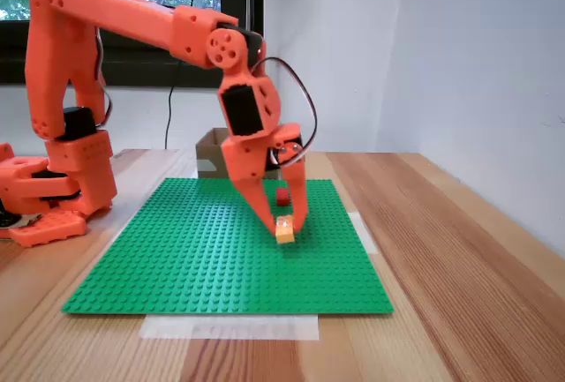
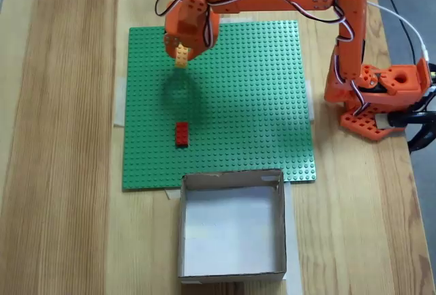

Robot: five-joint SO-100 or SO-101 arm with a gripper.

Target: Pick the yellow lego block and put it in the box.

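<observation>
— Half done, I'd say: the fingers [image 1: 287, 220] are pinching the yellow lego block [image 1: 284, 231], a little above the green baseplate [image 2: 259, 104].
— And the box [image 2: 231, 268]?
— Empty, at the baseplate's far edge; the carry and drop remain.

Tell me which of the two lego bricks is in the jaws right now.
The yellow lego block, held at the tip of the gripper. The red brick lies apart on the green baseplate, nearer the box, untouched.
</observation>
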